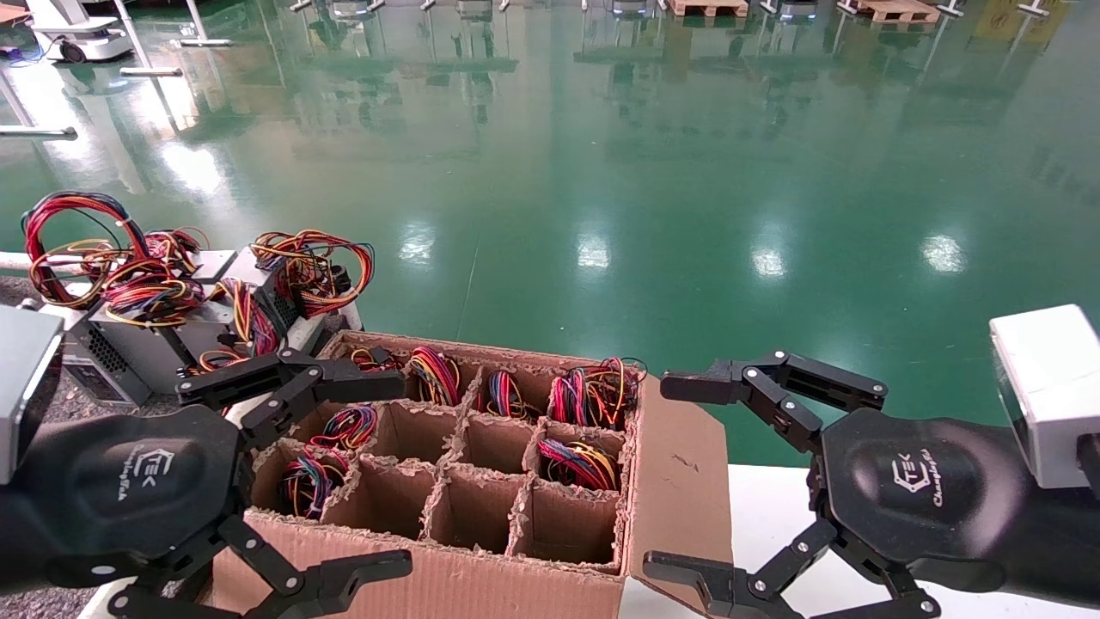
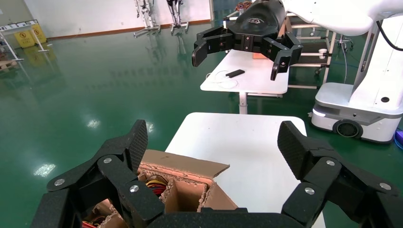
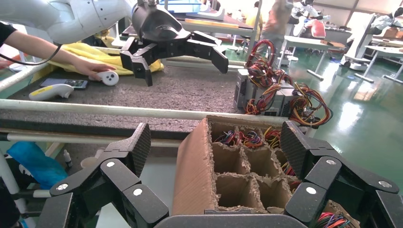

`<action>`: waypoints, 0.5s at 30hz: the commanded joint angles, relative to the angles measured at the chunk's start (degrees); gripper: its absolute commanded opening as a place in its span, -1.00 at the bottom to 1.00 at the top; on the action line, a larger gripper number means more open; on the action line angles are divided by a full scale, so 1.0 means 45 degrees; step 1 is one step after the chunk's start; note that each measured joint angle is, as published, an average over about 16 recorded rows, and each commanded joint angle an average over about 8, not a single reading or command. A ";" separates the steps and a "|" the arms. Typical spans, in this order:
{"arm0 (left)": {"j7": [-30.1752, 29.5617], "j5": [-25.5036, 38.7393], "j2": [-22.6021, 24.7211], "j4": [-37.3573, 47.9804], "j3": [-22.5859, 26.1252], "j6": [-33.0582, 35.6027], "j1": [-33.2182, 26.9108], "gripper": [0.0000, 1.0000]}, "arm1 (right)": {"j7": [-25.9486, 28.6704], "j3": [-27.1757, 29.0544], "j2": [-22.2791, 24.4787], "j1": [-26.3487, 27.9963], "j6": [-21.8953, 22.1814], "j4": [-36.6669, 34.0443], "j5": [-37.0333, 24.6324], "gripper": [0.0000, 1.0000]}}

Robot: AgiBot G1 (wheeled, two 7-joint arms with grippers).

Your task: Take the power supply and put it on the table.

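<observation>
The left end effector (image 1: 344, 473) is held wide open and empty above the brown cardboard divider box (image 1: 481, 481); the right end effector (image 1: 687, 473) is spread wide too, empty, beside the box; the silver-grey vented power supply with the big wire loop (image 1: 129, 344) is seen on the dark speckled surface (image 3: 180, 90) among like units; nothing is gripped yet.

A glossy green floor (image 1: 601, 172) mirrors overhead lights. Wooden pallets (image 1: 894, 9) lie at its far edge, white tables (image 2: 247, 76) stand about, and a pale wall (image 2: 95, 14) closes the hall.
</observation>
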 commanded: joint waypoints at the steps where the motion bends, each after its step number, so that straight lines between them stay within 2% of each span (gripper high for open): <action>1: 0.0003 0.0002 0.0001 0.0007 -0.0001 -0.0002 -0.0005 1.00 | 0.0000 0.0000 0.0000 0.0000 0.0000 0.0000 0.0000 1.00; 15: 0.0008 0.0011 0.0011 0.0020 -0.0002 -0.0014 -0.0014 1.00 | 0.0000 0.0000 0.0000 0.0000 0.0000 0.0000 0.0000 1.00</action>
